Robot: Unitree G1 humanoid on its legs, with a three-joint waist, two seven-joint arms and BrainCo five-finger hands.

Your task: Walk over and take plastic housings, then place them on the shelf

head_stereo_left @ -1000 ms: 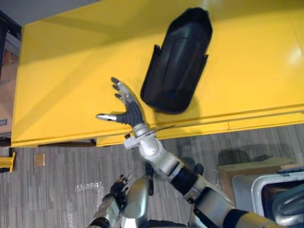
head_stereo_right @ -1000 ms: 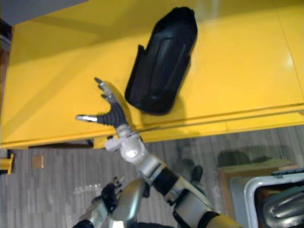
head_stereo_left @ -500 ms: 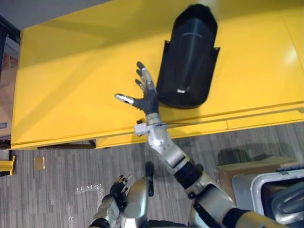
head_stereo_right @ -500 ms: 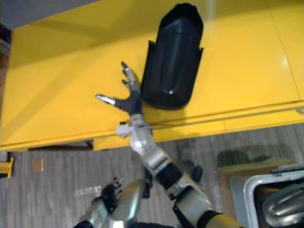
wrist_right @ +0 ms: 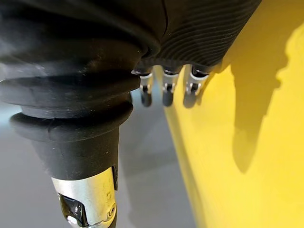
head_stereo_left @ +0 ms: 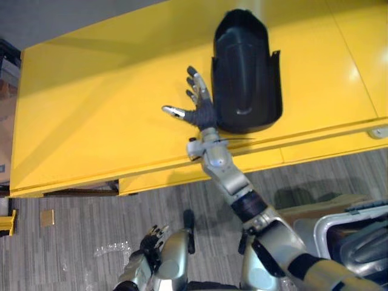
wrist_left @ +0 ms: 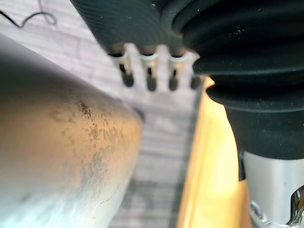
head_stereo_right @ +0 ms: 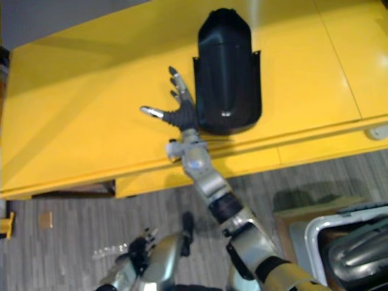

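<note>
Though the plastic housing (head_stereo_left: 245, 79) has swung straight on the yellow table (head_stereo_left: 91, 109), the right hand (head_stereo_left: 203, 113) stays splayed and empty just left of it; the left wrist view shows the left hand (wrist_left: 150, 78) loose, empty.

1. A grey plank-patterned floor (head_stereo_left: 79, 209) fills the near part of the scene.
2. A small brown square (head_stereo_left: 46, 217) lies on it at the left, beside a yellow object (head_stereo_left: 6, 222).
3. A cardboard box (head_stereo_left: 324, 205) and a grey bin (head_stereo_left: 327, 225) stand at the near right.
</note>
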